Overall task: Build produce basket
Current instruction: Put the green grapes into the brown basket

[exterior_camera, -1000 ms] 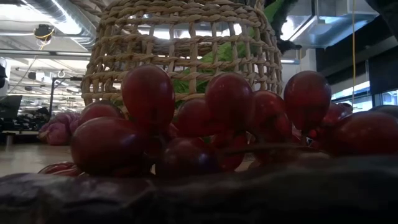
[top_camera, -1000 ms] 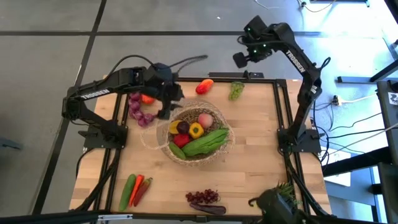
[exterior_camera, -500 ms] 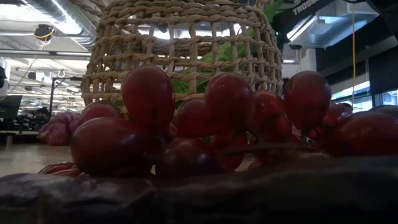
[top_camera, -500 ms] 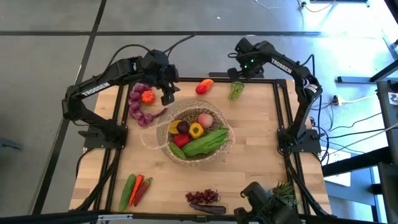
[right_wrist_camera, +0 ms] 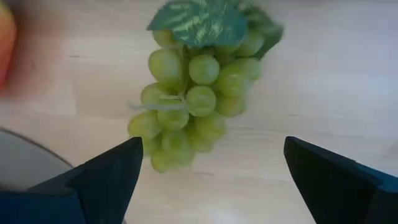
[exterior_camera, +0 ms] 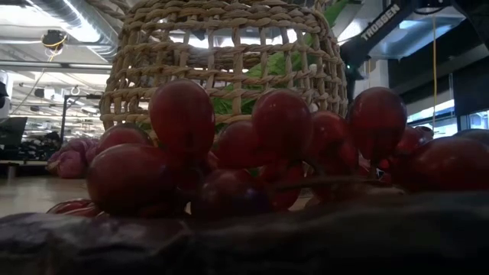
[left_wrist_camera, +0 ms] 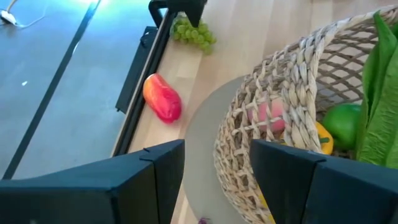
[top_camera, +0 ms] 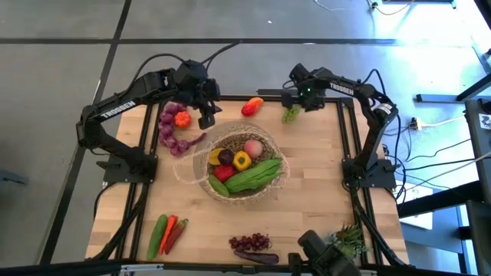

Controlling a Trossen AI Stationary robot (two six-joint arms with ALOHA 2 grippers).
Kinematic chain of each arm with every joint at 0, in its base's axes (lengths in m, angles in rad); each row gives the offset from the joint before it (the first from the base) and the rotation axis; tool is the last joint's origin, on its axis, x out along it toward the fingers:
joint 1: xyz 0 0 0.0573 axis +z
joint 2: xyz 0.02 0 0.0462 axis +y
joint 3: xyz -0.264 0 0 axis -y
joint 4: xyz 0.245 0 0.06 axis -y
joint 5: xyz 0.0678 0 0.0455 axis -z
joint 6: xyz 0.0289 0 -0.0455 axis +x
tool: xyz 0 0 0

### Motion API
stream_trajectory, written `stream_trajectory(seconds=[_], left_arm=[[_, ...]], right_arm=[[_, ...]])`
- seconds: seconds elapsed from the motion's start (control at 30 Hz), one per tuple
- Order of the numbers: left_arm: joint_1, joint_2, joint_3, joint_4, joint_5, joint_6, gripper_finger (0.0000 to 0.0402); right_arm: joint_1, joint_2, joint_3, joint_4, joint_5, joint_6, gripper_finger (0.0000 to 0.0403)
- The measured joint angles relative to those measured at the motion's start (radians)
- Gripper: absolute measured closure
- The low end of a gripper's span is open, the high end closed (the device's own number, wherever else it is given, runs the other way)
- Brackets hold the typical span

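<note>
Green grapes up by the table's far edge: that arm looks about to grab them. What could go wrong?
The bunch of green grapes is loose and lumpy, so the open right gripper above it might pinch only a few and drop the rest. It also lies near the wooden table's far edge and could get nudged off. The round wicker basket already looks crowded, so added produce may roll out.

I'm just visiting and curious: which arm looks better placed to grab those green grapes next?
The right one, probably. Its gripper hangs open directly over the green grapes at the table's far edge, fingers either side. The left gripper is open too, but sits beside the basket, farther from them.
</note>
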Motion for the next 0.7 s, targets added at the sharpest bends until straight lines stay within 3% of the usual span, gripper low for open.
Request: stream_trajectory(seconds=[0.17, 0.4, 0.7], left_arm=[[0.000, 0.000, 0.000, 0.000, 0.000, 0.006, 0.0230], [0.000, 0.000, 0.000, 0.000, 0.000, 0.007, 0.0230], [0.000, 0.000, 0.000, -0.008, 0.000, 0.007, 0.0230]], right_arm=[[0.000, 0.000, -0.096, 0.196, -0.094, 0.040, 0.0021], [0.003, 0.000, -0.190, 0.376, -0.099, -0.011, 0.0021], [0.037, 0.000, -0.254, 0.485, 0.048, -0.018, 0.0021]])
